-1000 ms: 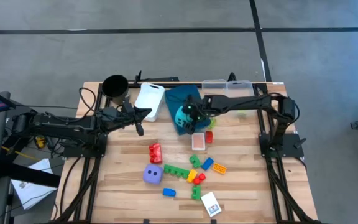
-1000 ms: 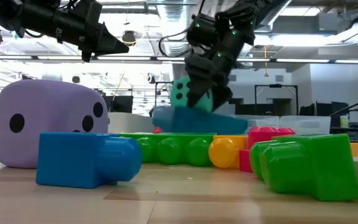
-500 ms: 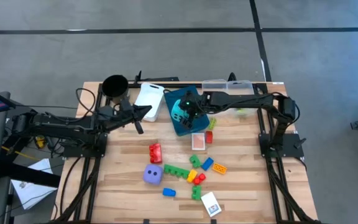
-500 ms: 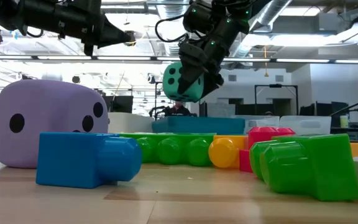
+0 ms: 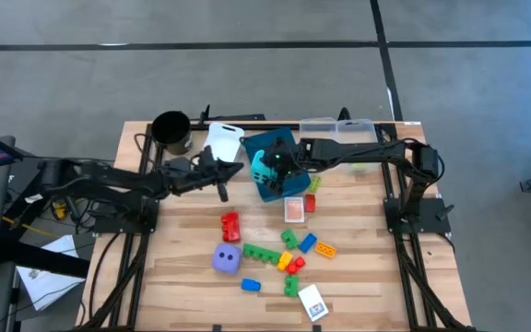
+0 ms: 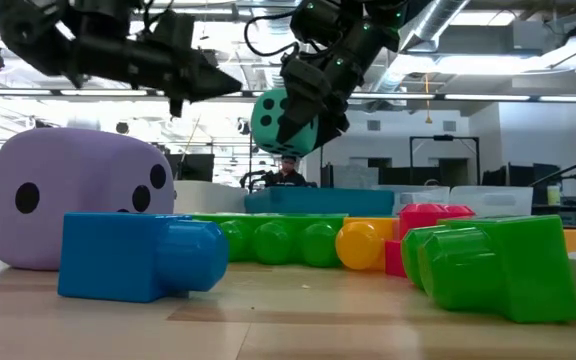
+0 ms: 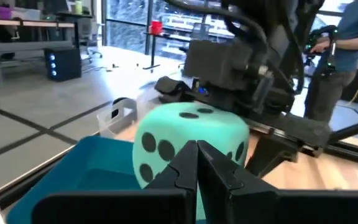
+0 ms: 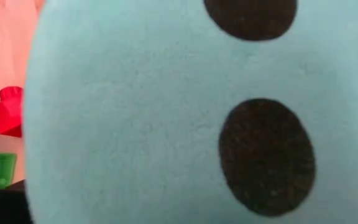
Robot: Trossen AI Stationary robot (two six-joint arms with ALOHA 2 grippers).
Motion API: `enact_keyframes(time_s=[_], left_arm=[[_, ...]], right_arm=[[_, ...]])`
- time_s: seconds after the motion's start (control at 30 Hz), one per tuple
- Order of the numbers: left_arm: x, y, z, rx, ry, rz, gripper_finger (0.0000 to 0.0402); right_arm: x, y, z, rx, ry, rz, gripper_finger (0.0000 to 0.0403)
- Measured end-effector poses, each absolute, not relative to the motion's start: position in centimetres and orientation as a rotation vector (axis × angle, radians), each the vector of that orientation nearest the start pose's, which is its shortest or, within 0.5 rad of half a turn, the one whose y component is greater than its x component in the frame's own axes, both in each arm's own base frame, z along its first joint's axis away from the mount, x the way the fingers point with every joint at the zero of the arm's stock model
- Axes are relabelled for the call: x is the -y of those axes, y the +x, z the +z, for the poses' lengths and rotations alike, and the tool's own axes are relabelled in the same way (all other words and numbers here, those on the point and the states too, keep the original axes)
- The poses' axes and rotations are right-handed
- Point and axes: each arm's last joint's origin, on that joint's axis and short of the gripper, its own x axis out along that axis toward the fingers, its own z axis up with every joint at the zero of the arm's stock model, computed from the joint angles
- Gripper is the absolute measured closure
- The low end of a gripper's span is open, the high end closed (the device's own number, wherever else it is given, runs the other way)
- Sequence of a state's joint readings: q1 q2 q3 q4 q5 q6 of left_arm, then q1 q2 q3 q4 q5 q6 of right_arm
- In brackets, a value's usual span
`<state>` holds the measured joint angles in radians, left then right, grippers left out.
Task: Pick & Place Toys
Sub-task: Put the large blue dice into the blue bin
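Observation:
My right gripper (image 5: 273,166) holds the cyan dotted die (image 5: 266,166) in the air over the blue bin (image 5: 281,141). The die fills the right wrist view (image 8: 166,112). My left gripper (image 5: 238,168) is shut and empty. It points level at the die from the table's left, a short way off (image 7: 197,163). The purple die (image 5: 227,259), a red brick (image 5: 230,226), a green brick row (image 5: 262,252) and further bricks lie on the near half of the table. Two cards (image 5: 295,210) (image 5: 312,302) also lie there. My right gripper pinches the cyan die between its two wide-spread fingers, which sit on opposite faces (image 6: 306,128). The fingers come slanting down from the table's right. The die hangs clear above the blue bin (image 6: 318,200), tilted.
A white bin (image 5: 221,143) and a black round cup (image 5: 171,129) stand at the far left. A clear bin (image 5: 336,124) stands at the far right. In the low view a blue brick (image 6: 138,255) and a green brick (image 6: 493,265) sit near the front edge.
My right gripper has lifted the cyan die up out of the blue bin and a little toward the table's left. The die now hangs clear above the bin. My left gripper, still shut, has moved toward the table's right and somewhat down, nearer the die.

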<state>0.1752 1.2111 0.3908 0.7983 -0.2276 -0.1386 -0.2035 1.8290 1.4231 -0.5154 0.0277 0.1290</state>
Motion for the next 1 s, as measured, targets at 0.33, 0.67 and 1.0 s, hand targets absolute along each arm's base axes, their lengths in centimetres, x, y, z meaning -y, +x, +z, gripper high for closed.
enact_keyframes(time_s=[0.33,0.67,1.0], left_arm=[[-3.9,24.5,19.8,0.040,-0.138,0.226,0.0402],[-4.6,27.2,18.3,-0.038,-0.164,0.242,0.0402],[-8.4,27.4,16.5,-0.133,-0.231,0.470,0.0401]], right_arm=[[8.2,38.6,24.0,-0.897,0.238,-0.326,0.0003],[8.2,38.9,24.3,-0.845,0.247,-0.382,0.0003],[6.9,38.1,23.5,-0.975,0.239,-0.401,0.0003]])
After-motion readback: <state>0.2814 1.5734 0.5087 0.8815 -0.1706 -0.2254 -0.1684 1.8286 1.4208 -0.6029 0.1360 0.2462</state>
